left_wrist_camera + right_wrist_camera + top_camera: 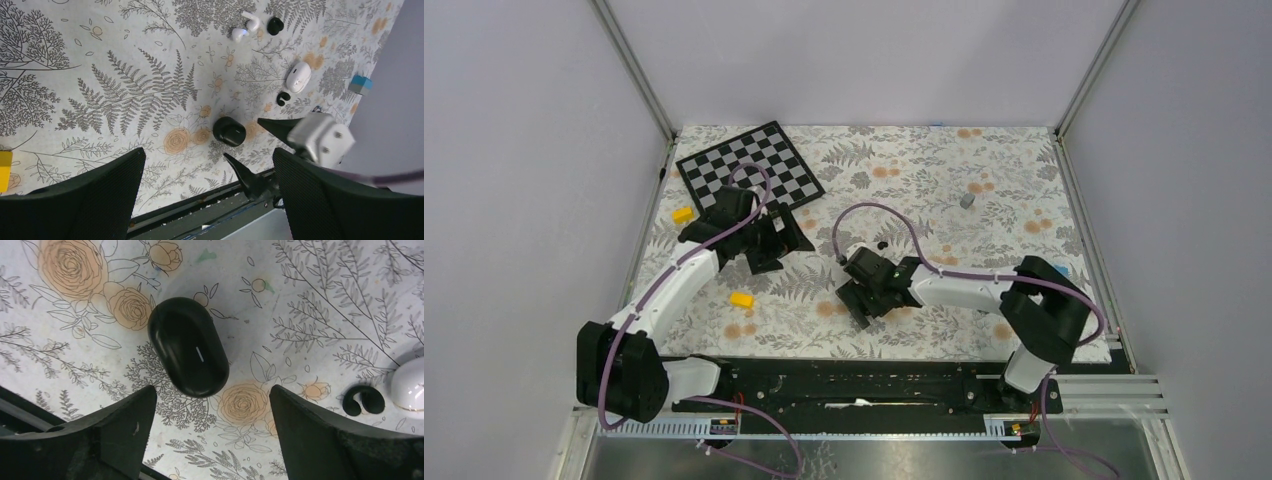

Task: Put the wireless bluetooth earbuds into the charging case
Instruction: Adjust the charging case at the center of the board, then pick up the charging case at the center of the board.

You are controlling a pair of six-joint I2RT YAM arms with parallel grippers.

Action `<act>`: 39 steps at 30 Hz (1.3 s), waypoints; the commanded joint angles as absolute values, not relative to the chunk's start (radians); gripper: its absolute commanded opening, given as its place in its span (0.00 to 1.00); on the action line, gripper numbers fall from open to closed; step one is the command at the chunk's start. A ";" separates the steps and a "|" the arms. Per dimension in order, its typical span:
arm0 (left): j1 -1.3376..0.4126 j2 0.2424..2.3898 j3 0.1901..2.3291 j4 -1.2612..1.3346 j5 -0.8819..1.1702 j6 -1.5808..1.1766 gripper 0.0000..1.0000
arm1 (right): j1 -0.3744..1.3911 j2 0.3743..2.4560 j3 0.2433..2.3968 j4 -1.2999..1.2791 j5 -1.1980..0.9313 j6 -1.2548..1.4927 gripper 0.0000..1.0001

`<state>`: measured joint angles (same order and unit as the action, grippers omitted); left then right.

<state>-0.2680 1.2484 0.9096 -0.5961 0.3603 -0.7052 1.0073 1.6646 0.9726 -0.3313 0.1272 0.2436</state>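
Right gripper (866, 303) hangs wide open, empty, over the black charging case; 1 earbud (363, 400) lies just outside its jaws, beside the white charging case (410, 382), toward the table (1024, 180)'s right edge.

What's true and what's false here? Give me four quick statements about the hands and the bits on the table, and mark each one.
1. The right hand is clamped on the black oval charging case. False: its jaws stand open, and the case lies free on the table between them.
2. The left hand is open and holds nothing. True.
3. A small black bud lies beside the white charging case. True.
4. The checkerboard sits at the table's far right. False: it is at the far left.
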 commanded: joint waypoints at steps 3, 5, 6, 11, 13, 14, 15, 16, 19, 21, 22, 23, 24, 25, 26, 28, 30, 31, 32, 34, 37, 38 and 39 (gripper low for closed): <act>-0.261 1.205 0.958 -0.638 0.337 -0.687 0.99 | 1.009 1.734 1.026 -0.328 0.087 0.156 0.78; -0.261 1.198 0.956 -0.638 0.332 -0.688 0.99 | 1.009 1.755 1.022 -0.306 0.077 0.147 0.76; -0.261 1.198 0.954 -0.638 0.331 -0.689 0.99 | 1.009 1.764 1.023 -0.301 0.075 0.144 0.75; -0.261 1.204 0.943 -0.638 0.335 -0.695 0.99 | 1.009 1.791 1.021 -0.271 0.067 0.142 0.72; -0.261 1.207 0.940 -0.638 0.339 -0.692 0.99 | 1.009 1.794 1.024 -0.268 0.046 0.140 0.70; -0.261 1.207 0.939 -0.638 0.339 -0.692 0.99 | 1.009 1.789 1.019 -0.263 0.036 0.141 0.66; -0.261 1.206 0.937 -0.638 0.337 -0.694 0.99 | 1.010 1.780 1.011 -0.252 0.026 0.141 0.61; -0.261 1.206 0.935 -0.638 0.336 -0.698 0.99 | 1.009 1.770 1.001 -0.244 0.018 0.142 0.56; -0.261 1.205 0.922 -0.632 0.341 -0.717 0.93 | 1.009 1.746 0.982 -0.234 0.008 0.151 0.49; -0.261 1.190 0.883 -0.597 0.351 -0.745 0.89 | 1.009 1.732 0.974 -0.229 0.006 0.165 0.43; -0.261 1.178 0.852 -0.564 0.367 -0.766 0.88 | 1.010 1.721 0.963 -0.222 0.005 0.177 0.38; -0.261 1.165 0.821 -0.531 0.392 -0.789 0.88 | 1.010 1.710 0.953 -0.213 0.008 0.193 0.33; -0.261 1.156 0.789 -0.492 0.418 -0.812 0.88 | 1.009 1.696 0.942 -0.201 0.014 0.212 0.26; -0.261 1.147 0.761 -0.456 0.447 -0.832 0.88 | 1.007 1.680 0.936 -0.191 0.012 0.231 0.24; -0.263 1.141 0.731 -0.411 0.473 -0.851 0.88 | 1.006 1.669 0.935 -0.188 0.009 0.251 0.24; -0.274 1.130 0.677 -0.309 0.516 -0.874 0.90 | 1.003 1.649 0.937 -0.185 0.010 0.296 0.26; -0.294 1.123 0.646 -0.248 0.518 -0.890 0.94 | 1.002 1.627 0.932 -0.172 0.023 0.339 0.27; -0.308 1.120 0.639 -0.232 0.508 -0.896 0.96 | 1.001 1.618 0.930 -0.168 0.037 0.359 0.28; -0.321 1.119 0.642 -0.229 0.490 -0.896 0.96 | 0.997 1.608 0.928 -0.166 0.048 0.377 0.28; -0.353 1.107 0.652 -0.228 0.440 -0.884 0.96 | 0.984 1.587 0.920 -0.162 0.051 0.413 0.29; -0.383 1.081 0.660 -0.225 0.374 -0.863 0.99 | 0.957 1.525 0.876 -0.126 0.041 0.452 0.29; -0.384 1.075 0.658 -0.223 0.366 -0.859 0.99 | 0.947 1.495 0.855 -0.105 0.036 0.463 0.30; -0.385 1.072 0.654 -0.216 0.362 -0.860 0.99 | 0.938 1.466 0.830 -0.081 0.029 0.474 0.30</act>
<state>-0.3752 1.1160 0.6369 -0.3061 0.4229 -0.8680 0.9764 1.5837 0.8902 -0.1627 0.0345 0.3885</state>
